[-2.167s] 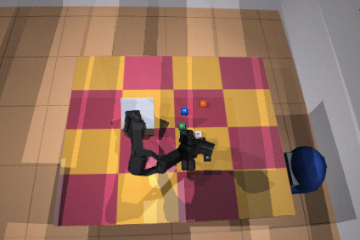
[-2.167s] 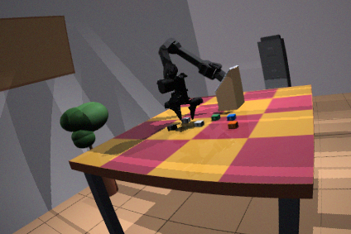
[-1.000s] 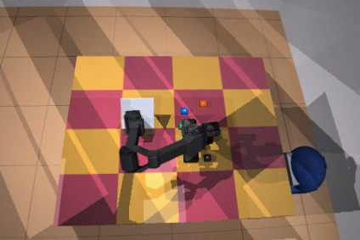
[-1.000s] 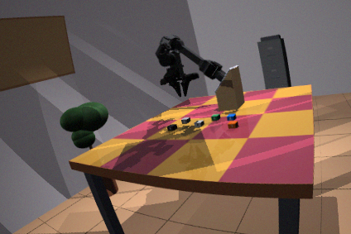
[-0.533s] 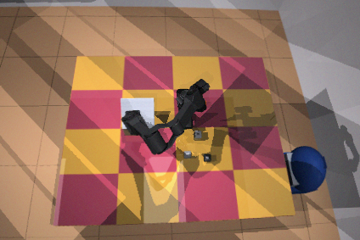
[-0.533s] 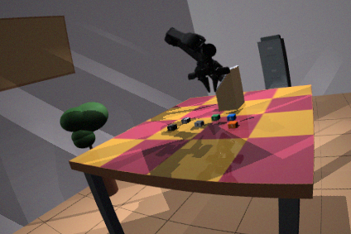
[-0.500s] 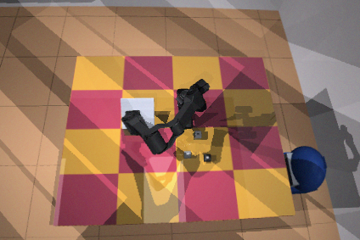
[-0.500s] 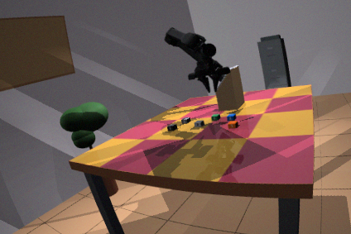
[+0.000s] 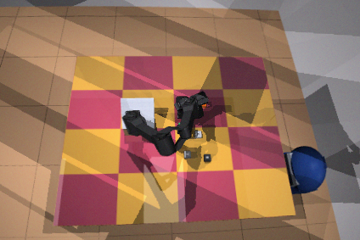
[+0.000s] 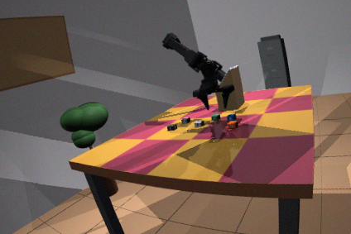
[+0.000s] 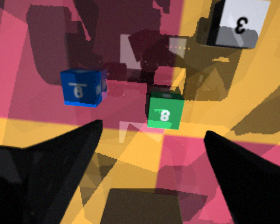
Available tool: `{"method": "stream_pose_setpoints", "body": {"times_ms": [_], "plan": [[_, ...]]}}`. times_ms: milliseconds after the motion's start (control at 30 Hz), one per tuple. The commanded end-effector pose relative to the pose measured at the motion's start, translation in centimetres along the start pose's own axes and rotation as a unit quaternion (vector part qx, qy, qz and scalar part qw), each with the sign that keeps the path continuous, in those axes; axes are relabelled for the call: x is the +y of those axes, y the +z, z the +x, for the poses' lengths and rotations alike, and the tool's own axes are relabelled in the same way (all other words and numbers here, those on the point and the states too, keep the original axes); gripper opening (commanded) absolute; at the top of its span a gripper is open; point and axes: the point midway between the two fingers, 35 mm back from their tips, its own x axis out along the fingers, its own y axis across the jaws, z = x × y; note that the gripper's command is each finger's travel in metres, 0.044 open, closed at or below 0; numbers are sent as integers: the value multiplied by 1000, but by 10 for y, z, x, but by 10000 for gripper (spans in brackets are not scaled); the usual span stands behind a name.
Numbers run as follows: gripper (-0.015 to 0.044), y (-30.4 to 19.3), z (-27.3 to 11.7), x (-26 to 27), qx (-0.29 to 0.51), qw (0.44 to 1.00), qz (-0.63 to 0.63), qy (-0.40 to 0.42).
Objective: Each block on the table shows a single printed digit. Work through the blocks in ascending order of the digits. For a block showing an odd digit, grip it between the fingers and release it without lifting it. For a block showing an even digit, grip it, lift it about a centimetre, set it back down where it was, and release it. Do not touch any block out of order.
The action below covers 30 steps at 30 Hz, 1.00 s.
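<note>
- Far left in the exterior view, the black block (image 9: 207, 158) (image 10: 172, 127) sits out at eight o'clock from the hand, digit too small to read.
- Next along, the grey block (image 9: 187, 154) (image 10: 185, 120), also at eight o'clock, its digit no clearer.
- Then the white block (image 9: 198, 134) (image 10: 199, 123) (image 11: 241, 24), a 3, flat on the table between seven and eight o'clock.
- And here's the gripper (image 9: 191, 103) (image 10: 216, 107) (image 11: 153, 129), spread wide, nothing in its grasp, hanging above the table!
- Right beneath, at six o'clock, the green block (image 9: 179, 124) (image 10: 215, 117) (image 11: 165, 111) with its 8; the wrist view has it just past the fingertip line at one o'clock.
- Over at four o'clock, the blue block (image 10: 231, 117) (image 11: 81, 88), a 6 or a 9, I can't call it. From the wrist it's at ten o'clock, outside the fingers: if blue is next, the hand must slide that way, clear of green.
- Rightmost block, the orange block (image 9: 205, 106) (image 10: 233, 125), between four and five o'clock, digit unreadable.
</note>
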Motion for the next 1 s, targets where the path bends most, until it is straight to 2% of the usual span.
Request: {"method": "stream_pose_setpoints", "body": {"times_ms": [0,667,967], "plan": [[400,-3,9,-1,4,1000,-5,-5],[400,-4,38,-2,4,1000,-6,-6],[164,-4,38,-2,4,1000,-6,-6]]}}
